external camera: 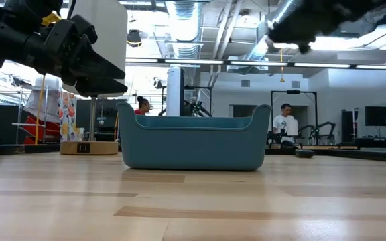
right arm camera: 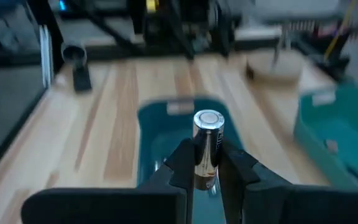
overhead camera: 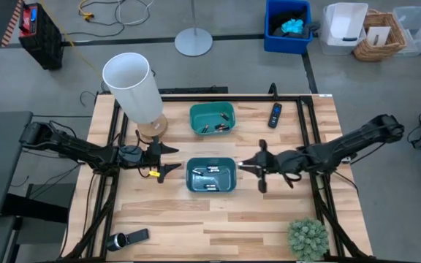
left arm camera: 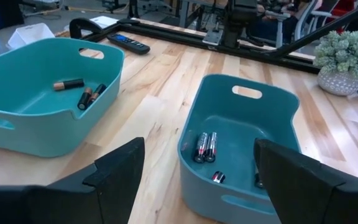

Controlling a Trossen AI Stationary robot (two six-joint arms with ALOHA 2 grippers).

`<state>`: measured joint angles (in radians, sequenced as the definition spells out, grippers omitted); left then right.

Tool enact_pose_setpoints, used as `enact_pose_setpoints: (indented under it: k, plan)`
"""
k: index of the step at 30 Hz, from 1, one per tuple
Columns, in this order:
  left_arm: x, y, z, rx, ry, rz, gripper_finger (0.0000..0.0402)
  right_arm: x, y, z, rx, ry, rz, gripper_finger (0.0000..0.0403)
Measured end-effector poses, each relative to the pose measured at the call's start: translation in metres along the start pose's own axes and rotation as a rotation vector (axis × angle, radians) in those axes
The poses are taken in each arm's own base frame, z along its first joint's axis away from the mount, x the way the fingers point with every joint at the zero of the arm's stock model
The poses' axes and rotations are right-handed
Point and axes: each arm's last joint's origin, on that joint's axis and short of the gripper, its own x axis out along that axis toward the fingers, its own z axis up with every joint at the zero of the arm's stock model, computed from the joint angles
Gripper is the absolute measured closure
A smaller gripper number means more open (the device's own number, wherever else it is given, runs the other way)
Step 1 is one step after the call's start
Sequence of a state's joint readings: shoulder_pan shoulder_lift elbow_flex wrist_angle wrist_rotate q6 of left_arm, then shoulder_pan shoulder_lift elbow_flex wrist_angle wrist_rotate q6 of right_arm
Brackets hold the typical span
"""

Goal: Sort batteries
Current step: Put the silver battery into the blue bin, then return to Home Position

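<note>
Two teal bins stand mid-table: the far bin and the near bin. Both hold a few batteries, lying on the floor of the far bin and of the near bin. My right gripper hovers at the near bin's right end, shut on one silvery battery. My left gripper stands open, with nothing between its fingers, just left of the near bin and above the table. My right gripper pinches the battery's lower part between its two fingers. Its silvery capped end sticks out above the fingertips. The fingers come from the table's right, slanting a little down. The battery is lifted clear over the near bin.
A white-shaded lamp on a wooden base stands at the far left. A black remote lies at the far right, a flashlight-like cylinder near the front left, and a potted plant at the front right. People sit beyond the table.
</note>
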<state>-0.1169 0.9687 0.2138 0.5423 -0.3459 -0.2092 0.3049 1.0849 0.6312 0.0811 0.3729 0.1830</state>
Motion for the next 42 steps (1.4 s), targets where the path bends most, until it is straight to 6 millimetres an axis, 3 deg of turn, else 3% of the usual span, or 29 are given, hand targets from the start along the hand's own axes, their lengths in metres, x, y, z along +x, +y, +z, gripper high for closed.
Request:
enact_pose_setpoints:
  k: [6,11,18,24,28,31,38,42]
  plan:
    - [0.000,0.000,0.000,-0.014,0.004,0.001,0.0107,0.036,0.009,0.000,0.000,-0.135,0.035,0.0339]
    - [0.000,0.000,0.000,-0.009,0.000,0.000,0.0107,0.063,0.009,-0.010,0.054,-0.131,0.017,0.0327]
    - [0.000,0.000,0.000,0.020,-0.002,0.000,0.0107,0.101,0.007,-0.016,0.045,-0.070,0.012,0.0249]
    - [0.000,-0.001,0.002,0.006,-0.027,-0.002,0.0107,0.110,0.004,-0.016,0.002,-0.097,0.021,0.0187]
    - [-0.005,-0.006,0.008,0.035,-0.090,0.018,0.0117,0.101,0.005,-0.009,-0.020,-0.170,0.033,0.0186]
    - [-0.009,-0.010,0.010,0.042,-0.108,0.008,0.0149,0.085,0.007,-0.011,-0.041,-0.231,0.047,0.0218]
    - [-0.034,-0.026,0.018,0.137,-0.175,-0.011,0.0308,0.024,0.000,-0.031,-0.087,-0.363,-0.002,0.0373]
    - [-0.048,-0.025,0.018,0.170,-0.148,-0.032,0.0389,-0.008,-0.009,-0.048,-0.099,-0.403,0.013,0.0390]
